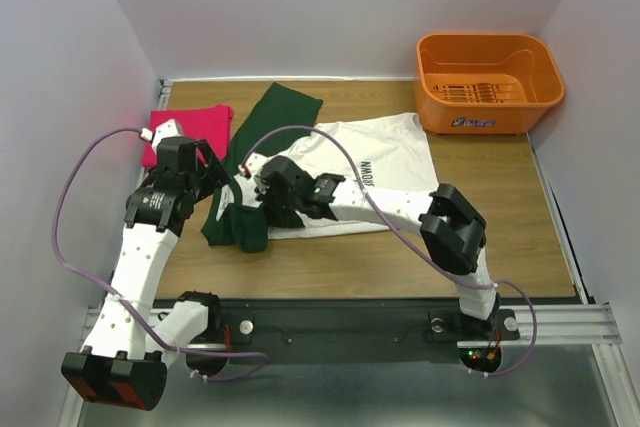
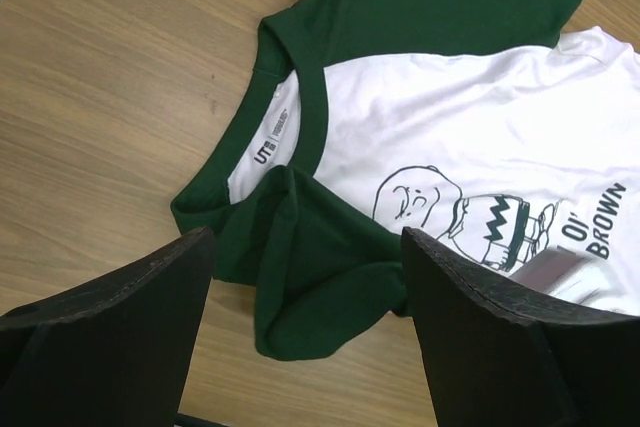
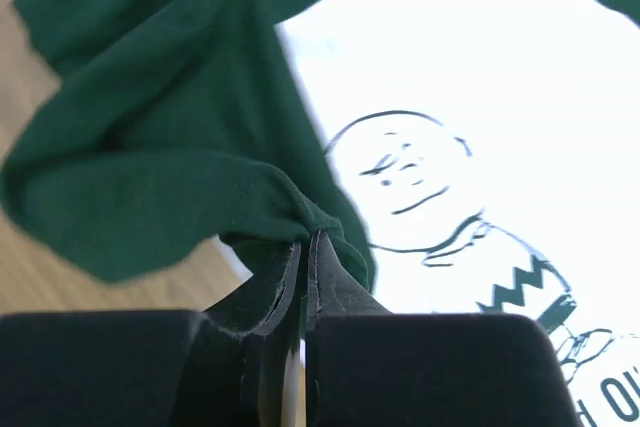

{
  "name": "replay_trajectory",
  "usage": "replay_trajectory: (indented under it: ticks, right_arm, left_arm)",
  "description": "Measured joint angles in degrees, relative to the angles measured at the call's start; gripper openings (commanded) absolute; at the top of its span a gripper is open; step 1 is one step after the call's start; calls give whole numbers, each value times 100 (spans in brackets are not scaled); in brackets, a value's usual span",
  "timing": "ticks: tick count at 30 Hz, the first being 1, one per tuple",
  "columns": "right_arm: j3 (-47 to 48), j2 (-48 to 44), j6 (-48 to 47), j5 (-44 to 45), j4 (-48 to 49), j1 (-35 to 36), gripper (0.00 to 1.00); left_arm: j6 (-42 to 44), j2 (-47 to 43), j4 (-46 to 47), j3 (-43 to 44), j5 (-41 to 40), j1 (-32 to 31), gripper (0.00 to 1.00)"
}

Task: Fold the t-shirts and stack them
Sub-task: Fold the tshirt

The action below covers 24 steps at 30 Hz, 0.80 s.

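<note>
My right gripper is pinching the near green sleeve of the white shirt, which lies spread in the middle, its folding barely begun. My left gripper hangs spread above its collar. The pink shirt looks folded at far left; stacking remains.

The right arm hides part of the white t-shirt.

A printed t-shirt lies across the middle of the worktop, one sleeve bunched at its near left. A plain t-shirt sits far left, just beside the other sleeve. A basket stands in the far right corner.
</note>
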Motion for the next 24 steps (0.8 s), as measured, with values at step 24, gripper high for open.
replay_trajectory:
  ticks: [24]
  right_arm:
    - [1097,1005,2052,-1303,-63,-1720,25]
  left_arm:
    - [-87,625,483,-1320,647,0,78]
